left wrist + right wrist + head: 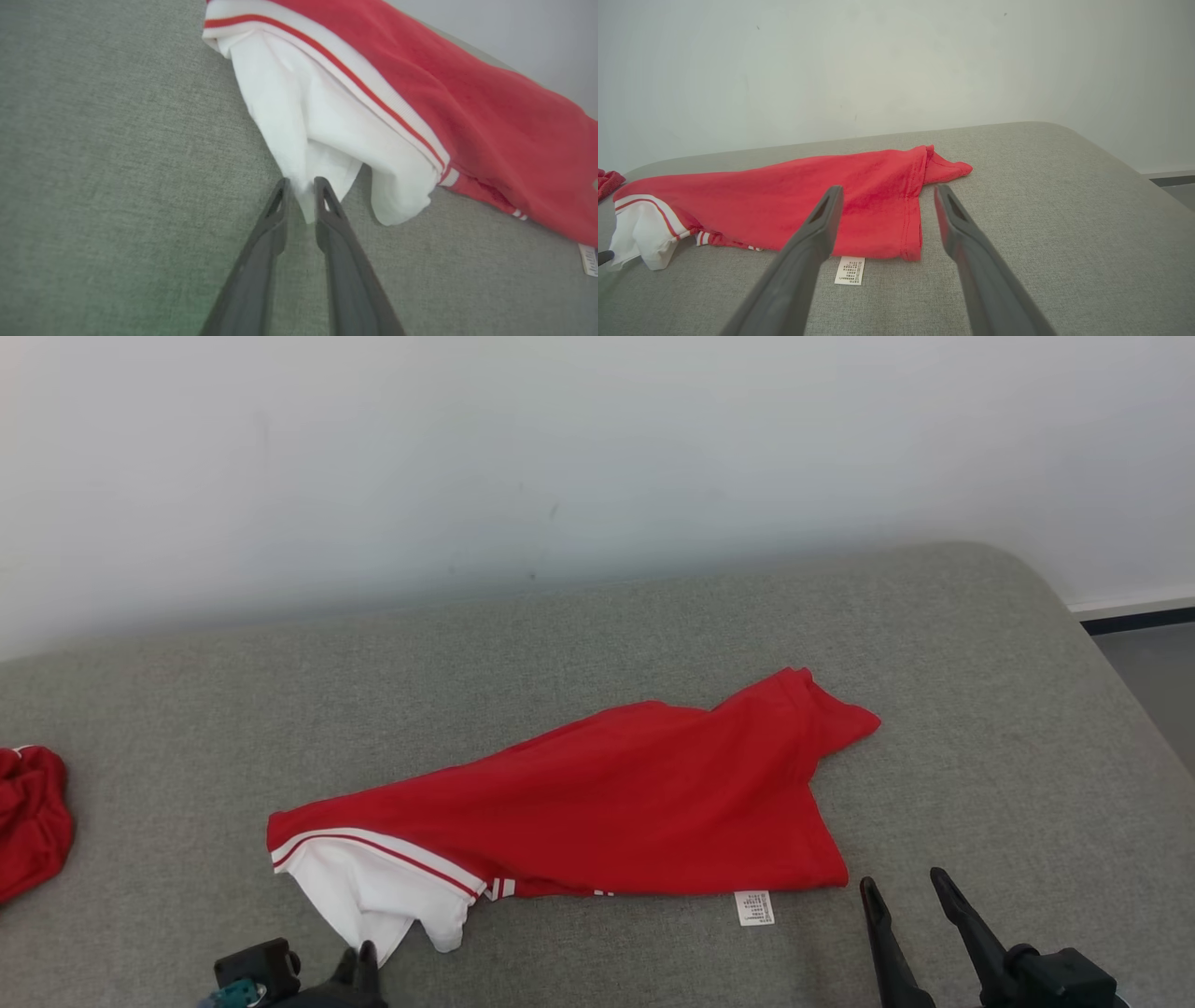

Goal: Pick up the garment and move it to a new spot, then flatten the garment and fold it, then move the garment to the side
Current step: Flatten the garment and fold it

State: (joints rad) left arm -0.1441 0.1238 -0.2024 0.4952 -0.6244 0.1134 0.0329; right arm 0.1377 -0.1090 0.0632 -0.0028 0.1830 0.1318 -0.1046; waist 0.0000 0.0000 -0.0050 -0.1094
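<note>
Red garment (635, 793) spread flat on the grey padded surface (980, 709), reaching from the care label (754, 907) a long way to the left, and also up and away from it toward the white wall (560, 448). Label white and printed, poking out from under the near hem, flat on the padding.

Well left of the label, a white inner part (373, 887) of the garment spilling out below a white band with a thin red stripe, tapering to a point on the robot's side. Left gripper (302, 186) right at that point. Fingers set close together, the white tip lodged between the fingertips. Cannot tell whether truly pinched or merely bracketed. Seen from the left wrist, a strip of grey padding between the fingers just below the tip.

Right gripper (904, 882) just right of the label, beside the garment's right hem corner, fingers spread wide apart and clear of the cloth. From the right wrist, the label low between the two fingers, the hem corner above it.

Up and to the right of the label, a bunched red end of the garment, pointing toward the surface's rounded edge.

Far left of the label, at the edge of the head view, a second red cloth (33, 821), well apart from the garment.
</note>
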